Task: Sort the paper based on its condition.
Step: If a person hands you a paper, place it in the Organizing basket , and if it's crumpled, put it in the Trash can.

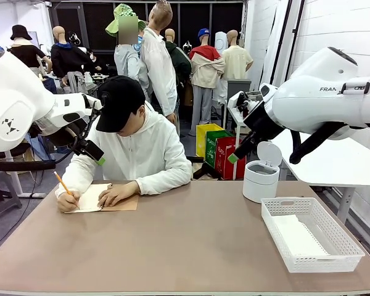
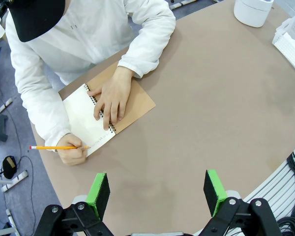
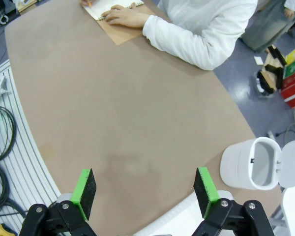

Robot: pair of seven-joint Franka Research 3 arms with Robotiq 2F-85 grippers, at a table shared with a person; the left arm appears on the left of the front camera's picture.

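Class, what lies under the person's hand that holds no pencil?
A spiral notebook: the hand lies flat across its wire binding, touching the cream page and the brown cover. Whatever is on the page beneath the palm is covered.

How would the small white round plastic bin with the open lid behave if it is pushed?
The small white round plastic bin looks empty inside, so probably light. Pushed high, it might tip; its open lid could swing.

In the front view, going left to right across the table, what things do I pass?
pencil → spiral notebook → white bin → white basket
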